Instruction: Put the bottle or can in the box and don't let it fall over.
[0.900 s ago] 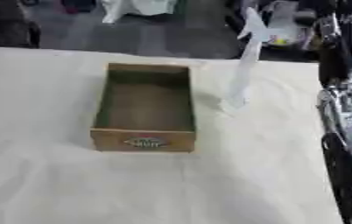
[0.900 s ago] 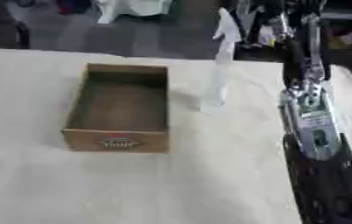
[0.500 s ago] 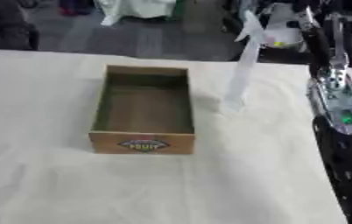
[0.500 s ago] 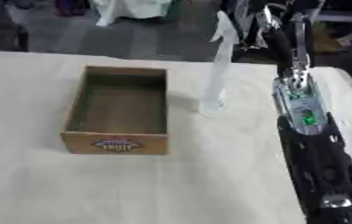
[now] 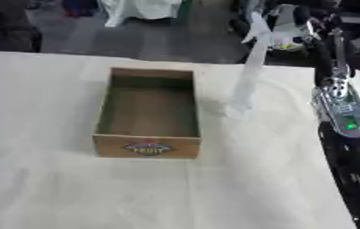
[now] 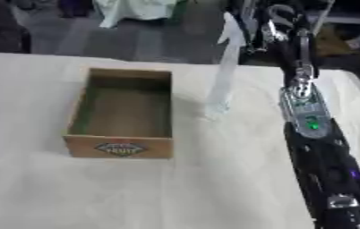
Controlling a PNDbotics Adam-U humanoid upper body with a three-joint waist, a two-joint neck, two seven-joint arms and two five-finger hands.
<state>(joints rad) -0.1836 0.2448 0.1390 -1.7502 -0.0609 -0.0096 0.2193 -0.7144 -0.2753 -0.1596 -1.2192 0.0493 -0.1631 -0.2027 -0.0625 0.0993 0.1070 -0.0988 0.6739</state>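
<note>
Left eye view: A tall, clear spray bottle [image 5: 246, 76] stands upright on the cream-cloth table [image 5: 214, 179], just beside the right wall of an open wooden box [image 5: 147, 114] and outside it. The box sits near the table's centre, long side running front to back, a printed label on its near wall, interior dark and w/o contents. The bottle's white trigger head reaches up past the table's far edge against the dark floor. The robot's right arm [image 5: 341, 112] runs up the right side of the frame, black w/ a silver section showing a green light; it is well apart from the bottle. The right hand [image 5: 289, 15] shows only as a dark blurred shape near the top right, right of the bottle head; whether its fingers are apart or together can't be told. White cloth lies on the floor at top centre.

Right eye view: Same scene, shifted. Bottle upright, base on the cloth close to the box's right wall, not touching the arm. The arm crosses from lower right up to the top, the green light mid-forearm. The hand sits at the top, right of the bottle head, blurred; finger state can't be told. Left hand not seen in either view.
</note>
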